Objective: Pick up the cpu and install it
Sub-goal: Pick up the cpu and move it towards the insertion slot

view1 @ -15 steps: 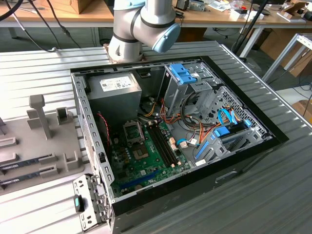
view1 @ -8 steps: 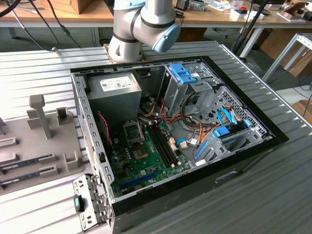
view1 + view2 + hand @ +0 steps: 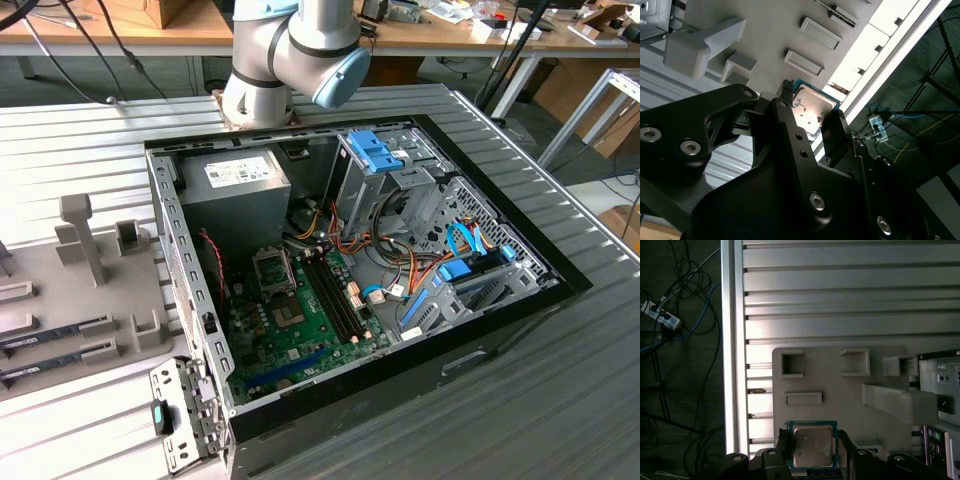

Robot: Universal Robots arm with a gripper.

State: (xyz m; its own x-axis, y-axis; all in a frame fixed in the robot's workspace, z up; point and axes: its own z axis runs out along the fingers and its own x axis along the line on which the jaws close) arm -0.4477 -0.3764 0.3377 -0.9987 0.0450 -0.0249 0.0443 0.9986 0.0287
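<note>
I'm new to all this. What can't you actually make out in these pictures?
1) The cpu, first wrist view: its near edge is covered by the gripper.
2) The socket, exterior view: too small to tell if open.
3) The arm, exterior view: cut off by the top edge.

The computer case [image 3: 500, 325] is viewed obliquely from above in the exterior view. The gripper [image 3: 812, 455], cpu [image 3: 812, 442] and holder plate [image 3: 850, 395] are seen closely in both wrist views.
</note>
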